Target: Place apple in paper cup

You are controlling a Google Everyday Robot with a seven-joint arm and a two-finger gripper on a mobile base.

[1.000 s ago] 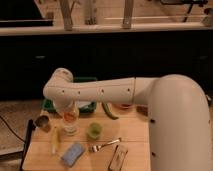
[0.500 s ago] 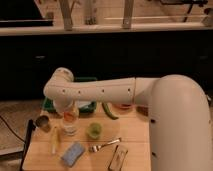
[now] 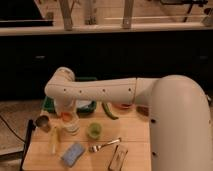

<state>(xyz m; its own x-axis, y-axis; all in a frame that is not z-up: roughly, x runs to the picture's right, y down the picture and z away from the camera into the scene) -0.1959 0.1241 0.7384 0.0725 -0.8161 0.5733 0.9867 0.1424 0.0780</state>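
The white paper cup (image 3: 71, 128) stands on the wooden table (image 3: 132, 132), at its left side. The orange-red apple (image 3: 65, 116) shows right at the cup's mouth, partly hidden by my arm. My gripper (image 3: 65, 111) hangs down from the white arm directly over the cup, right at the apple. I cannot tell whether the apple is held or rests in the cup.
A small dark metal cup (image 3: 42, 122) stands left of the paper cup and a small green cup (image 3: 94, 131) right of it. A long green vegetable (image 3: 111, 111), a fork (image 3: 105, 145), a blue sponge (image 3: 73, 154), a dark flat bar (image 3: 118, 158) and a green tray (image 3: 85, 106) also lie on the table.
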